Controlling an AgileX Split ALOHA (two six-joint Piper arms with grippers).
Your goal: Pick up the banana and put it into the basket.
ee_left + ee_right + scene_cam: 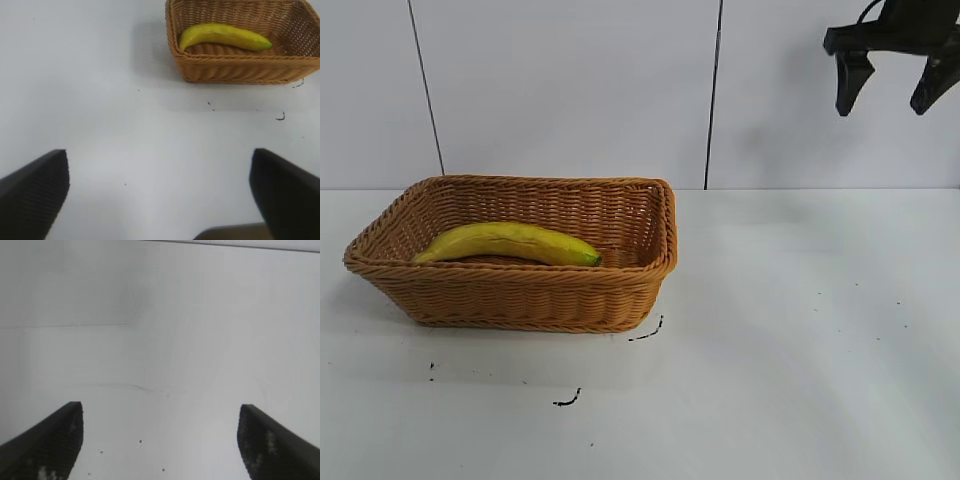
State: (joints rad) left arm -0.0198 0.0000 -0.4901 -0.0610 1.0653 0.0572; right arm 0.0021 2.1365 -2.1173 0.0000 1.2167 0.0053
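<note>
The yellow banana (508, 243) lies lengthwise inside the tan wicker basket (520, 300) at the left of the white table; the left wrist view also shows the banana (223, 36) resting in the basket (235, 70). High at the upper right, well away from the basket, my right gripper (892, 100) hangs open and empty, and its wrist view shows the right gripper (160, 410) over bare table. The left gripper (159, 156) is open and empty over bare table, some way off from the basket; it is outside the exterior view.
Small black marks (647, 333) dot the table just in front of the basket. A pale wall with dark vertical seams (713, 95) stands behind the table. Bare white tabletop (810, 330) stretches to the right of the basket.
</note>
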